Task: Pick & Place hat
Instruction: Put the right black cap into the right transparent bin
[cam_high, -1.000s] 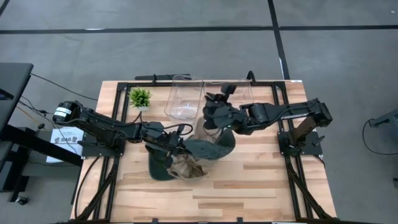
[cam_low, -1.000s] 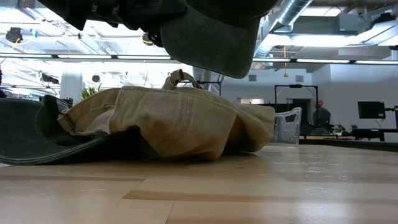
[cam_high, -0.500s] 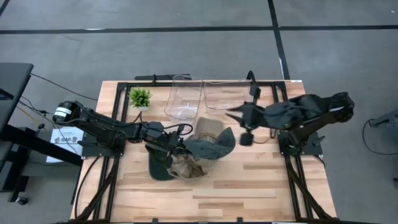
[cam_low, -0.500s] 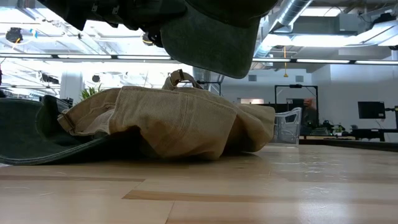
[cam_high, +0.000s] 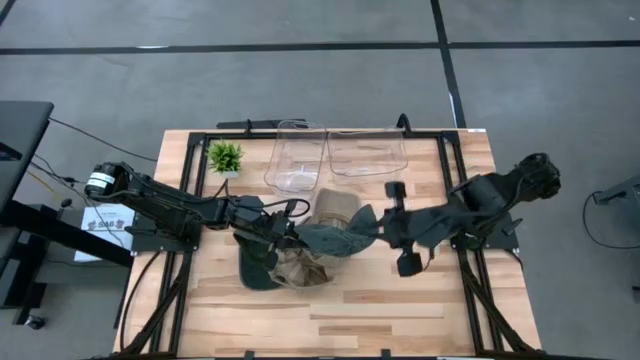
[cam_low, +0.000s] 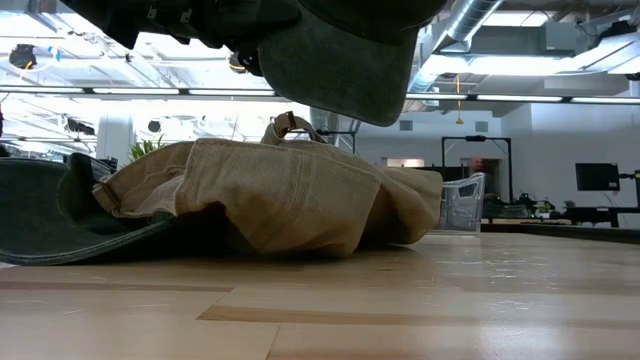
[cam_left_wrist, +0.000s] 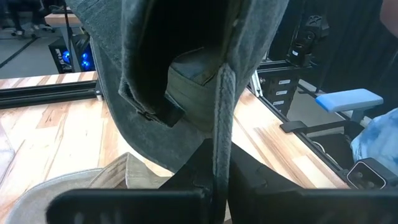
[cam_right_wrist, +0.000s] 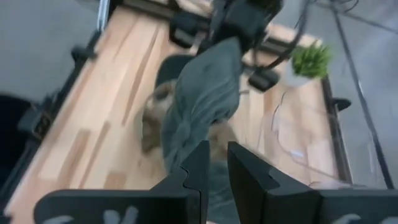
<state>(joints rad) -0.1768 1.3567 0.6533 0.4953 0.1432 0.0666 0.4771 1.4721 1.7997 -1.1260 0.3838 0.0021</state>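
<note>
Left gripper (cam_high: 287, 236) is pinching the dark green hat (cam_high: 335, 238) by the edge of its crown, above the tan hat (cam_high: 300, 268). Being soft, it is drooping; the stiffer brim looks the safest hold. Right gripper (cam_high: 398, 228), empty and nearly closed, is hovering beside it.

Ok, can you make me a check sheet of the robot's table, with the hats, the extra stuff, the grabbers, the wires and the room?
Surface: wooden table, black frame rails.
Job's things: dark green hat lifted between both arms; tan hat and another dark green hat lying on the table.
Clutter: two clear bins, small potted plant.
Grippers: left gripper shut on the raised hat's edge; right gripper at its other side, grip unclear.
Cables: black cable on the floor.
Surroundings: grey floor, workshop beyond.
</note>
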